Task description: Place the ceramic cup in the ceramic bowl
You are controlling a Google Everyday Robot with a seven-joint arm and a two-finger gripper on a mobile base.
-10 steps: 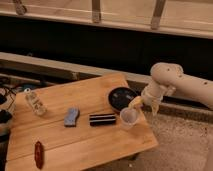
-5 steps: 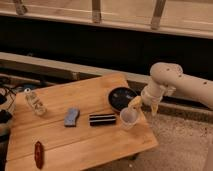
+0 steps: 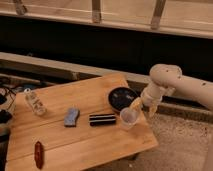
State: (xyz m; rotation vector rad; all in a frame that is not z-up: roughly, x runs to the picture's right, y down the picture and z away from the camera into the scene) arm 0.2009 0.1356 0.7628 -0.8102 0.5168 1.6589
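Observation:
The small white ceramic cup is near the right edge of the wooden table, just in front and to the right of the dark, glossy ceramic bowl. My gripper comes down from the white arm on the right. It sits at the cup's upper right rim and is about half open and closing. The cup is outside the bowl, close to the bowl's front right rim. I cannot tell whether the cup rests on the table or is slightly lifted.
A black rectangular bar lies left of the cup and a blue-grey sponge-like object lies further left. A clear ridged container stands at the table's left. A red object lies at the front left. A dark ledge and railing run behind.

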